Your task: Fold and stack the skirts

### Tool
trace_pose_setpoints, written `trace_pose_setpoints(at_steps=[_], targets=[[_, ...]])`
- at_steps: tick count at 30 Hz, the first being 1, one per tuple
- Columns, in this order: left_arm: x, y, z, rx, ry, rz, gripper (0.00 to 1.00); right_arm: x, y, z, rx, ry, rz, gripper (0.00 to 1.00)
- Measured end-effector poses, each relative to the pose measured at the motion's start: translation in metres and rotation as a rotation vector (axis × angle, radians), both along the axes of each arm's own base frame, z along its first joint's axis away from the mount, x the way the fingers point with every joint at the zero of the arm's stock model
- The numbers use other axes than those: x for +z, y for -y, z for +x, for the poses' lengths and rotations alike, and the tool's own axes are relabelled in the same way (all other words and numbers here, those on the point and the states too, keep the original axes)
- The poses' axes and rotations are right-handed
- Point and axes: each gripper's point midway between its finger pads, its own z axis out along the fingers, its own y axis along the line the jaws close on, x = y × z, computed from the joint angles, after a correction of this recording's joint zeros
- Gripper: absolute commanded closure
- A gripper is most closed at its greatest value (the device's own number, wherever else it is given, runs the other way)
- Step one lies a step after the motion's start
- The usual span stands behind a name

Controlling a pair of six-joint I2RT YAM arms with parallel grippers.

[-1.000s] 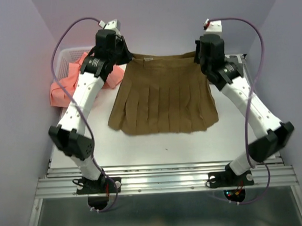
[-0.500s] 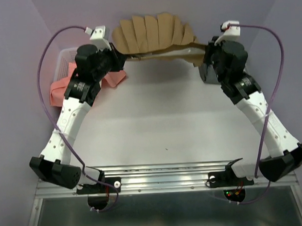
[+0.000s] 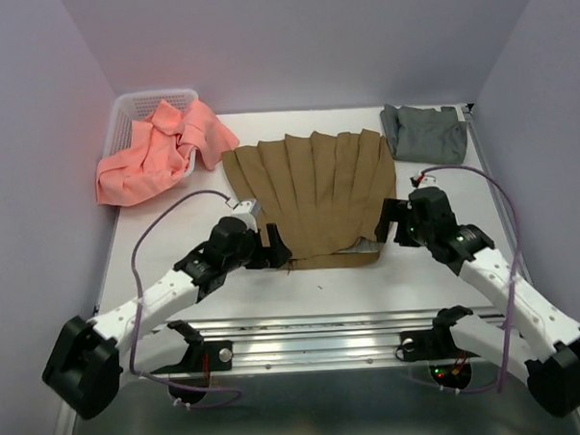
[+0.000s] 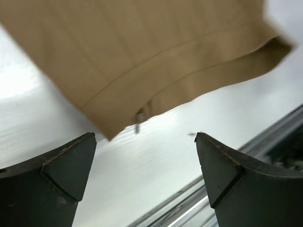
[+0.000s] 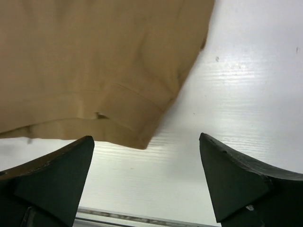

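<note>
1. Soft salmon-pink skirt [image 3: 157,151] lies crumpled, spilling from the white lattice basket [image 3: 121,104].
2. Left tool [image 3: 278,249]: fingers apart, empty.
3. Tan pleated skirt [image 3: 313,183] lies flat mid-surface [image 3: 322,293].
4. Right tool [image 3: 390,223]: apart, empty.
5. Grey skirt [image 3: 423,132] sits folded, far right.

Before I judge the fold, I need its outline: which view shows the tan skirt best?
Top external: the whole tan skirt lies spread flat, pleats fanned out. The left wrist view catches both near corners of its waistband, the right only one.
</note>
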Motion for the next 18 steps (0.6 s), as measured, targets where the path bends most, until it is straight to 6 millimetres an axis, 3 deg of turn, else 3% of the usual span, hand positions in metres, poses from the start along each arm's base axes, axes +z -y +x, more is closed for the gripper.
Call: trace_pose_setpoints(at_steps=[2, 3, 6, 8, 11, 14, 18], targets=[[0.036, 0.007, 0.003, 0.017, 0.091, -0.077, 0.01, 0.027, -0.002, -0.003, -0.005, 0.073, 0.054, 0.0], [0.065, 0.008, 0.006, 0.032, 0.159, -0.133, 0.01, 0.048, -0.004, -0.003, 0.001, 0.13, 0.092, 0.0], [0.127, 0.007, 0.017, 0.081, 0.293, -0.238, 0.01, 0.091, -0.014, 0.0, 0.03, 0.232, 0.172, 0.0], [0.146, 0.005, 0.023, 0.113, 0.336, -0.258, 0.01, 0.1, -0.02, 0.003, 0.051, 0.251, 0.197, 0.0], [0.146, 0.004, 0.036, 0.157, 0.337, -0.225, 0.01, 0.093, -0.029, 0.012, 0.076, 0.23, 0.208, 0.0], [0.134, 0.014, 0.053, 0.161, 0.298, -0.169, 0.01, 0.069, -0.039, 0.028, 0.085, 0.156, 0.186, 0.0], [0.1, 0.045, 0.083, 0.116, 0.194, -0.086, 0.01, 0.042, -0.062, 0.054, 0.126, 0.044, 0.188, 0.0]])
